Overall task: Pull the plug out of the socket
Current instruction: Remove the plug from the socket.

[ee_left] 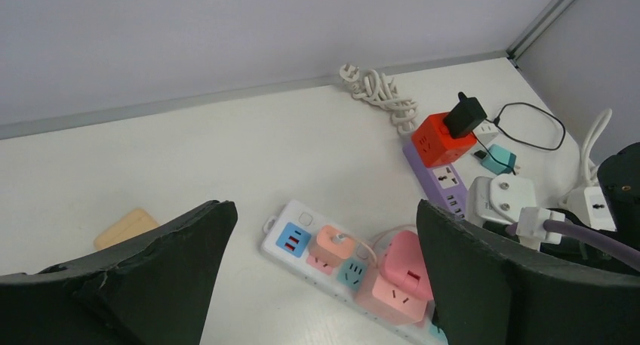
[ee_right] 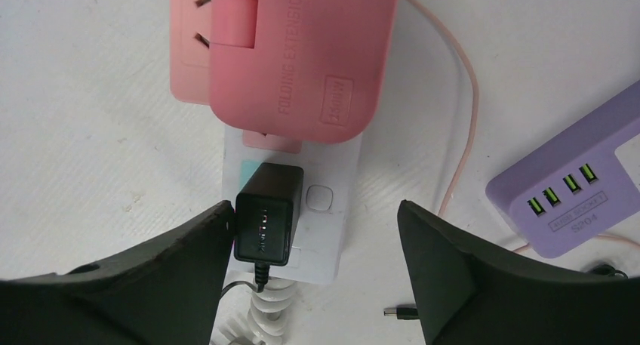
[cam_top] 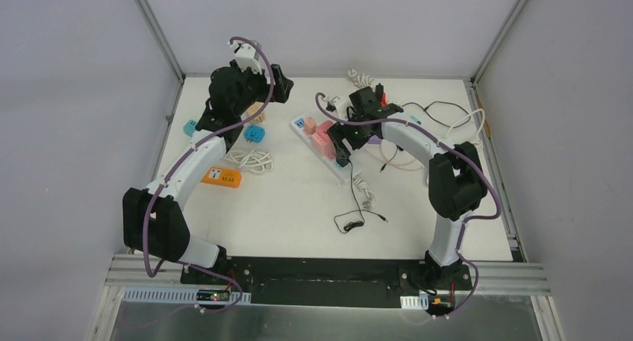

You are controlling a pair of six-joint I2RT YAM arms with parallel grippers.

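Note:
A black adapter plug [ee_right: 268,213] sits in the near end of a white power strip [ee_right: 332,232], its thin black cable trailing off below. My right gripper [ee_right: 313,269] is open and low over that end of the strip; its left finger [ee_right: 151,277] is right against the plug's side and the right finger stands well apart. In the top view the right gripper [cam_top: 341,145] covers the strip's [cam_top: 307,132] near end. My left gripper [ee_left: 324,284] is open and empty, raised to the left of the strip's far end [ee_left: 290,235].
A pink folding extension [ee_right: 302,50] and an orange plug [ee_left: 336,243] also sit on the strip. A purple strip [ee_right: 573,194], a red cube socket [ee_left: 432,139], white adapters [ee_left: 502,198], an orange socket [cam_top: 222,177], blue cubes [cam_top: 254,133] and loose cables [cam_top: 250,160] lie around.

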